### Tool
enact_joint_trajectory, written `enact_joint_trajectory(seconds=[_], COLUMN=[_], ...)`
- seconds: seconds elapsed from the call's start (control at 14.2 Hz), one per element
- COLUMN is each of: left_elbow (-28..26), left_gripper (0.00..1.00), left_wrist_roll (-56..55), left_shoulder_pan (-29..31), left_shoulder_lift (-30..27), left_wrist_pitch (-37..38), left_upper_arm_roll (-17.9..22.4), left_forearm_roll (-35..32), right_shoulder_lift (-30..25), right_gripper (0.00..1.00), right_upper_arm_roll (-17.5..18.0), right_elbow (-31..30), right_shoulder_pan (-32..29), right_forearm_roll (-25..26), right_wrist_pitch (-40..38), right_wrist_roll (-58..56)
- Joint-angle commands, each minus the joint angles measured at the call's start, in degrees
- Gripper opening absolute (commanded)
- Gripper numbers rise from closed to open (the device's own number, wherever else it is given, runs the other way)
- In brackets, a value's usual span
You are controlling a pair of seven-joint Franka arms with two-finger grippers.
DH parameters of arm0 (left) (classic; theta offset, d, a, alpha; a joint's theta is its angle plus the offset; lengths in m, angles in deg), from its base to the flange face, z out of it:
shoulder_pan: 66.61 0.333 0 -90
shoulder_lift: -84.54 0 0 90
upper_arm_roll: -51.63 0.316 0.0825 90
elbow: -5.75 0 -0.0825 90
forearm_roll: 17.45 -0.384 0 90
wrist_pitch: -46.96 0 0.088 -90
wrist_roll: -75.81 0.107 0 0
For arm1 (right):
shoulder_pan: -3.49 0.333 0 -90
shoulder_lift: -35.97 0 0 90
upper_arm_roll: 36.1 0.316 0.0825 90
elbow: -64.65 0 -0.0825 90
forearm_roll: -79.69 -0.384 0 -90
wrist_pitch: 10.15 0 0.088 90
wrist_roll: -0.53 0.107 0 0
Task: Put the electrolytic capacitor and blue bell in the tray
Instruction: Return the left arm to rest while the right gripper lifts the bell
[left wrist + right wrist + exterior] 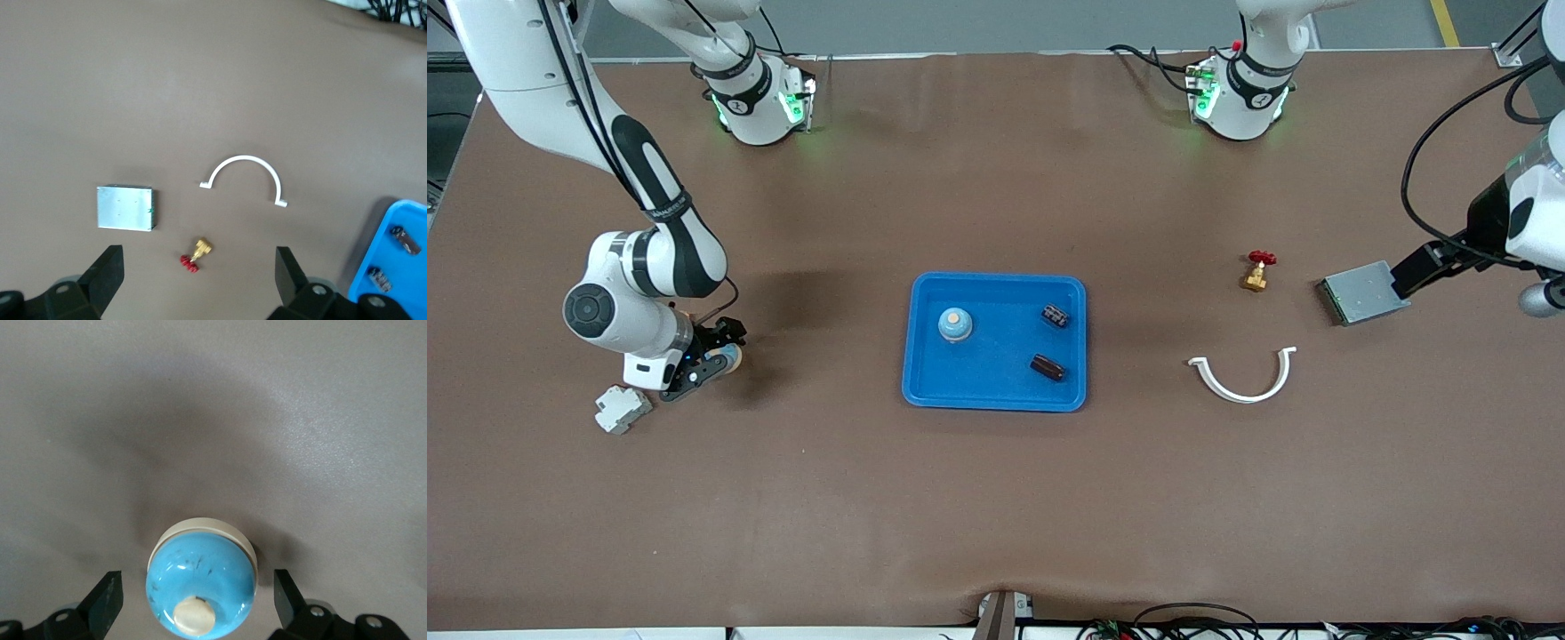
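Front view, arm lettering too small

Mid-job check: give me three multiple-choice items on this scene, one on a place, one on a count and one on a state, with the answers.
1. The white curved clip lies:
A in the tray
B on the grey box
C on the table, nearer the front camera than the brass valve

2. Dark capacitors in the blue tray:
A two
B one
C four

3. The right gripper is:
A shut on a capacitor
B open, astride a blue bell on the table
C open over the tray

Answers:
1 C: the clip lies on bare table, lower in the front view than the valve.
2 A: two dark cylinders lie inside the rim.
3 B: its fingers stand apart either side of the bell.
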Motion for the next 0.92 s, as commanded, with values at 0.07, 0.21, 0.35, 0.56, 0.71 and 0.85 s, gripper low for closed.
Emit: enact_joint_trajectory(seconds=[0.07,0.21,0.35,0.56,0.71,0.85], left_elbow=[-5.41,-7.79,-10.17,-12.02,-11.93,-11.76], left_gripper=[1.00,1.00,1.00,1.00,1.00,1.00], left_wrist_roll=[4.66,8.41,15.01,16.18,16.18,16.09], left_shoulder_pan=[-2.33,-4.97,-6.47,-11.12,-11.48,-12.18], left_shoulder_lift=[-6.15,-9.24,-11.78,-14.25,-14.61,-15.75], left_wrist_pitch=[1.51,1.77,2.30,4.05,4.85,5.99], left_upper_arm_roll=[3.97,8.00,10.56,15.48,15.49,15.50], left_forearm_roll=[5.07,6.93,7.02,8.25,8.25,8.17], right_shoulder_lift=[0.68,0.69,0.77,0.69,0.69,0.60], right_gripper=[1.00,0.83,0.53,0.16,0.06,0.05], right_upper_arm_roll=[0.04,0.04,0.04,0.04,0.04,0.04], right_elbow=[0.45,0.63,0.71,0.80,1.15,2.12], right_shoulder_pan=[-0.08,0.01,0.01,0.01,-0.08,-0.08], right_forearm_roll=[-1.03,-1.03,-1.03,-1.03,-1.03,-1.03], right_wrist_pitch=[0.46,0.37,0.37,0.37,0.11,-0.85], right_wrist_roll=[0.08,0.08,0.08,0.08,0.16,1.38])
